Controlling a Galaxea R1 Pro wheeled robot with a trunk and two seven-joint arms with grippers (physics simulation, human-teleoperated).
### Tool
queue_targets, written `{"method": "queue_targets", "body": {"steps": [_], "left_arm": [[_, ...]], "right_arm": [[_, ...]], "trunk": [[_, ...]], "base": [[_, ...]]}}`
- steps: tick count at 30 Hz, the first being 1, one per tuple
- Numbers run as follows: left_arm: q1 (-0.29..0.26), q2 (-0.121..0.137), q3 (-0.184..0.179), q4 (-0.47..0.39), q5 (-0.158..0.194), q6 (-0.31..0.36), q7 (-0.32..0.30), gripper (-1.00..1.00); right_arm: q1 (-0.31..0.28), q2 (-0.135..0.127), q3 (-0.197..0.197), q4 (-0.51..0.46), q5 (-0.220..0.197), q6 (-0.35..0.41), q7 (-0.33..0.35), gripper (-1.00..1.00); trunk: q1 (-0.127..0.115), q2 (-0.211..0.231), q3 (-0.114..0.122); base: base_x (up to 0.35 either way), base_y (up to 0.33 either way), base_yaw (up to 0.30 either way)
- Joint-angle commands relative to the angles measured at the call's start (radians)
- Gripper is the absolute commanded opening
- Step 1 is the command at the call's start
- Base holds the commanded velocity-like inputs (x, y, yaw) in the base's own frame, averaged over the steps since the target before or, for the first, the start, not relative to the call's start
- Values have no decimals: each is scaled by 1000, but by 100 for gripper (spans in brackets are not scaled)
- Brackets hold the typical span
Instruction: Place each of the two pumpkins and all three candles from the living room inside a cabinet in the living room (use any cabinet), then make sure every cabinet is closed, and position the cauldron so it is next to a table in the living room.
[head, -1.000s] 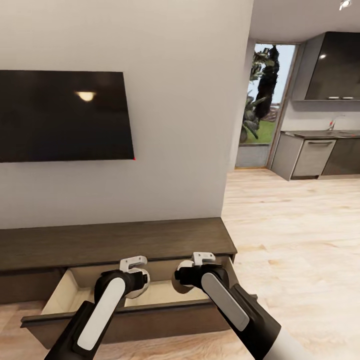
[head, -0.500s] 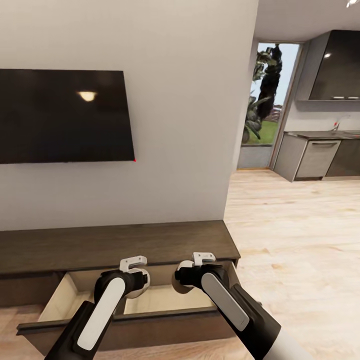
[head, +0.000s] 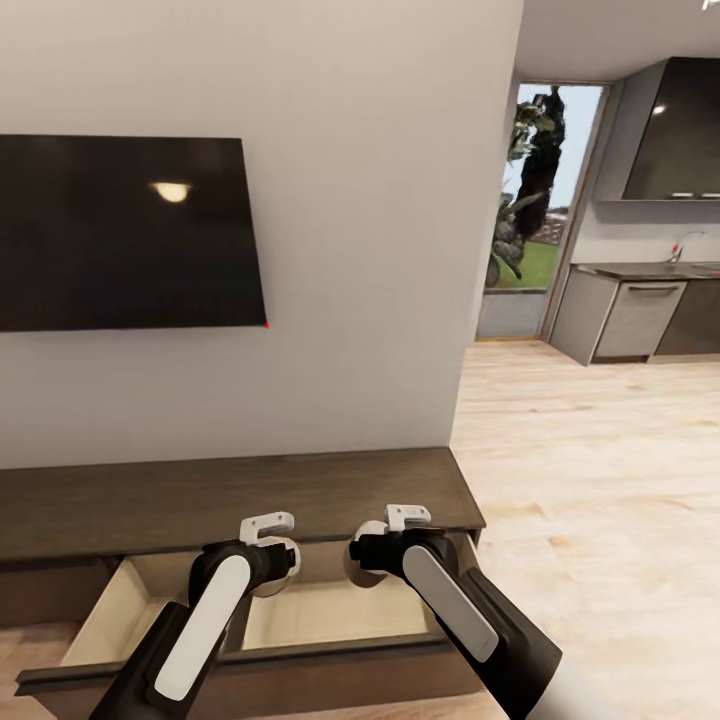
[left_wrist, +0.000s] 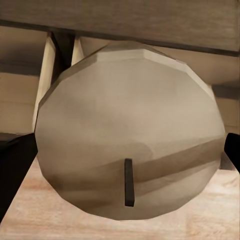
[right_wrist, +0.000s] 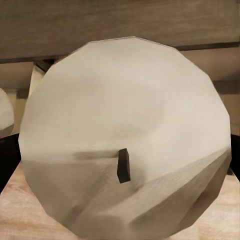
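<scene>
I hold one candle in each gripper, over the open drawer (head: 330, 612) of the long dark brown cabinet (head: 250, 495). In the head view my left gripper (head: 276, 566) is shut on a beige candle (head: 285, 562). My right gripper (head: 358, 566) is shut on a second candle (head: 351, 568). The left wrist view looks onto the left candle's (left_wrist: 127, 135) round top and its dark wick, with dark fingers (left_wrist: 15, 170) at either side. In the right wrist view the right candle (right_wrist: 125, 130) looms close, wick up. The drawer's pale wood inside lies below and behind both candles. No pumpkins or cauldron are in sight.
A black TV (head: 130, 235) hangs on the white wall above the cabinet. The drawer's dark front (head: 300, 672) juts toward me at the bottom. To the right, pale wood floor (head: 600, 470) runs to a kitchen counter (head: 640, 310) and a glass door (head: 530, 210).
The whole view has shifted: the cabinet and open drawer now sit lower and nearer, so the camera has moved. Both arms keep their pose and their candles.
</scene>
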Motion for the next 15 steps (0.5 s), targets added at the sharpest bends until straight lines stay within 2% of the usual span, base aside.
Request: {"method": "queue_targets", "body": {"steps": [1,5,10,15], "left_arm": [[-1,0,-1,-1,8,2,10,-100],[-1,1,-1,0,7,2,10,-100],[-1,1,-1,0,7,2,10,-100],[-1,1,-1,0,7,2,10,-100]], "right_arm": [[-1,0,1,-1,-9,0,-10,-100],[-1,0,5,-1,-9,0,-10,-100],[-1,0,32,-1,-9,0,-10,-100],[-1,0,39,-1,-9,0,-10,-100]], "trunk": [[0,-1,-1],[0,-1,0],[0,-1,2],[0,-1,2]], "base": [[138,0,14],[176,0,130],[48,0,217],[10,0,42]]}}
